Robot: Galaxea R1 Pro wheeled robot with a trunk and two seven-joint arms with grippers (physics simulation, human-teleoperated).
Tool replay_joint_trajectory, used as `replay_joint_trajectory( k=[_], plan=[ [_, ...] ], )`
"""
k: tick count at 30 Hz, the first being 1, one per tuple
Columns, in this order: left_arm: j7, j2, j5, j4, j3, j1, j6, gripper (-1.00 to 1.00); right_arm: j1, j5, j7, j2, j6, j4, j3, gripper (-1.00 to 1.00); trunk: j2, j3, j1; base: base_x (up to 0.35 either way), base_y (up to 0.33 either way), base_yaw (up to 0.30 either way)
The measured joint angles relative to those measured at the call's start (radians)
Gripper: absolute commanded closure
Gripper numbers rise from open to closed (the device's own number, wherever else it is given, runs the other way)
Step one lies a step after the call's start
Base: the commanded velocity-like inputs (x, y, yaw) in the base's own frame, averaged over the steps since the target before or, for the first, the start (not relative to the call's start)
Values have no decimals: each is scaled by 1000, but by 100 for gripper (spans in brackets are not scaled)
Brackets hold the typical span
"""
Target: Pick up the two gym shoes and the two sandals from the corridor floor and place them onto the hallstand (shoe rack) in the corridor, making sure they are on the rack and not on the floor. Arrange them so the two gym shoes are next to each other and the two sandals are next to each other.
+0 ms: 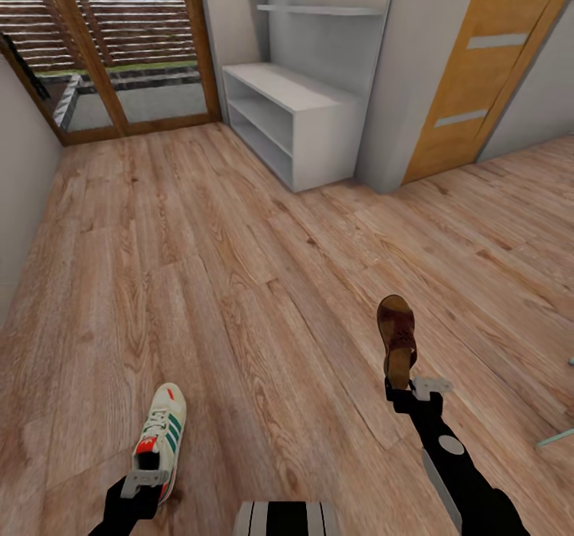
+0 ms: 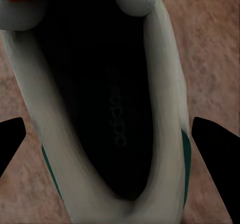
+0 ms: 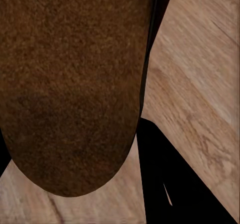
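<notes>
One gym shoe [image 1: 163, 432], white with green stripes and a red tongue, is at the lower left, and my left gripper [image 1: 146, 478] is shut on its heel. In the left wrist view the shoe's dark opening [image 2: 100, 99] lies between both black fingers [image 2: 216, 154]. A brown sandal [image 1: 397, 338] hangs toe-forward over the corridor floor [image 1: 239, 281], with my right gripper [image 1: 402, 384] shut on its heel. Its brown surface [image 3: 75, 84] looms close in the right wrist view beside one black finger [image 3: 170, 184]. The grey hallstand [image 1: 295, 113] stands against the far wall, its tiers bare.
An orange-brown door [image 1: 478, 65] stands right of the hallstand behind a grey wall corner [image 1: 406, 81]. A wood-framed glass door [image 1: 119, 41] closes the far left. A pale wall [image 1: 20, 161] runs along the left. Thin teal objects [image 1: 558, 438] poke in at the right edge.
</notes>
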Motion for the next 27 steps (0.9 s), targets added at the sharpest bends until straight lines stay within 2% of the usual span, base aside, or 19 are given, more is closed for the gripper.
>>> replay_joint_trajectory(
  k=[3,5,8,12,17,21,27],
  plan=[
    [-1,-7,1,-1,-1,8,-5,100,13,7,0,-1,1,2,0,100,1,12,-1,0,0,0],
    [-1,-8,2,-2,0,8,-5,100,14,30,0,-1,1,-1,0,100,1,19,-2,0,0,0],
    [-1,-4,3,-2,1,8,-5,100,14,98,-5,-2,0,0,-2,100,2,31,-4,0,0,0],
    [-1,-1,2,-1,2,9,-5,100,19,143,-17,-1,-2,22,-3,100,3,46,-5,0,0,0],
    [-1,-1,0,0,3,12,-5,100,36,155,-24,0,-8,91,-3,100,4,66,-8,0,0,0],
    [0,-1,1,0,4,27,-6,100,58,155,-25,4,-50,168,-16,100,5,83,-9,0,0,0],
    [0,-7,1,-1,2,49,-7,100,71,151,-24,9,-213,333,-36,100,6,113,-12,0,0,-22]
  ],
)
